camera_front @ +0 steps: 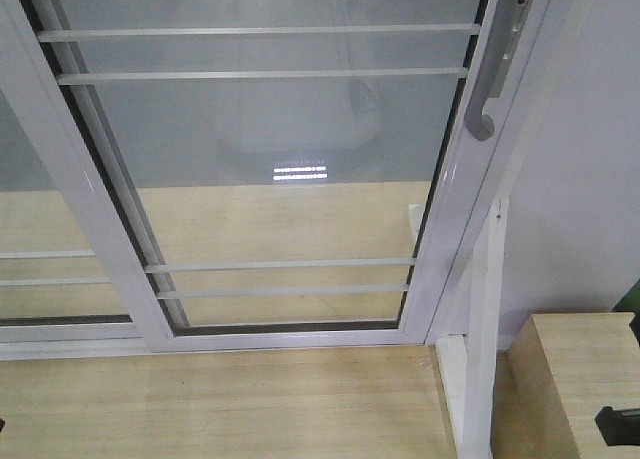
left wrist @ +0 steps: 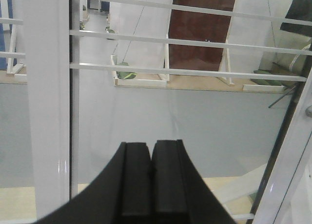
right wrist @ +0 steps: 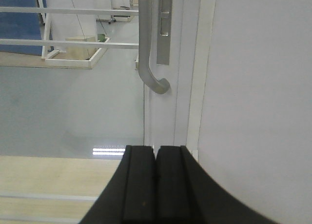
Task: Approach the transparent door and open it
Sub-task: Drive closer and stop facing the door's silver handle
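The transparent door (camera_front: 280, 159) fills the front view: clear glass in a glossy white frame with thin horizontal white bars. Its curved grey handle (camera_front: 487, 89) sits on the right stile, at the top right. The handle also shows in the right wrist view (right wrist: 148, 63), straight ahead and above my right gripper (right wrist: 156, 148), which is shut, empty and apart from it. My left gripper (left wrist: 151, 145) is shut and empty, facing the door's glass (left wrist: 185, 121) and bars, with a white stile (left wrist: 46, 112) to its left.
A second barred glass panel (camera_front: 40, 239) without a handle overlaps at the left. A bare white post frame (camera_front: 482, 319) stands right of the door, beside a grey wall (camera_front: 580, 179). A wooden box (camera_front: 575, 379) sits at the lower right. Wood floor (camera_front: 220, 399) lies in front.
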Controlling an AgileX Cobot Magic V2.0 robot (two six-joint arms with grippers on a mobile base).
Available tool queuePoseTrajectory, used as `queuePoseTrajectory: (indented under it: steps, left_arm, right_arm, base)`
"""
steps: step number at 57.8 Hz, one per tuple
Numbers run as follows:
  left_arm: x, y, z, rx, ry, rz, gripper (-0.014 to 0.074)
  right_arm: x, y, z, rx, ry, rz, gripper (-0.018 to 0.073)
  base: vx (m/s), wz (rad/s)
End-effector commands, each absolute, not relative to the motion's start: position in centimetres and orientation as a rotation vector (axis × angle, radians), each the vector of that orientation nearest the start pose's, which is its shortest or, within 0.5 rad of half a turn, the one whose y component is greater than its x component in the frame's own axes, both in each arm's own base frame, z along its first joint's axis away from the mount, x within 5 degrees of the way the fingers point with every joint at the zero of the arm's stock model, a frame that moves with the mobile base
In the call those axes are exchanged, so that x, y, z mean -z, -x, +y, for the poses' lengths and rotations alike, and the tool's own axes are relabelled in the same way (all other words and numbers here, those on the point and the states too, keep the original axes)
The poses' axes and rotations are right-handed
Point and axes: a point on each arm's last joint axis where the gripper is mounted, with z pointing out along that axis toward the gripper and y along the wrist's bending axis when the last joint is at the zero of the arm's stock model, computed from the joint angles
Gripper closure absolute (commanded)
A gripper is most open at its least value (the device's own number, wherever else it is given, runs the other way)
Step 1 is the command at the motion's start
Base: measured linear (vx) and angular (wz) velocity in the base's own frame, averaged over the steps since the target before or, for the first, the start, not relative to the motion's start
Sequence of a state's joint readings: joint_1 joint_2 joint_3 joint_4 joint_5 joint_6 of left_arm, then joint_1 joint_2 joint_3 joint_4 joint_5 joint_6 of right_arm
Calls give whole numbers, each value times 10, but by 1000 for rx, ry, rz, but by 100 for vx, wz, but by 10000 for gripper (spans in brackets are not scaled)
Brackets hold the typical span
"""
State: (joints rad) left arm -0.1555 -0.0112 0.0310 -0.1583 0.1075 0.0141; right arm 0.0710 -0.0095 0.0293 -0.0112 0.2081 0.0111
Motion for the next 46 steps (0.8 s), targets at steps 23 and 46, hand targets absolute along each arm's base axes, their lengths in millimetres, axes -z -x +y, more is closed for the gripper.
queuePoseTrajectory:
  steps: [23,46]
  left_arm:
    - [-197,-56,-9,257,-4,1528,594]
    - [-197,-56,-9,256,-2,1528,594]
  right_arm:
    - [-190,-57,4,-43,61,1637,561]
    - [-190,-57,4,-44,61,1637,561]
  base:
    - [3,1]
    - [0,0]
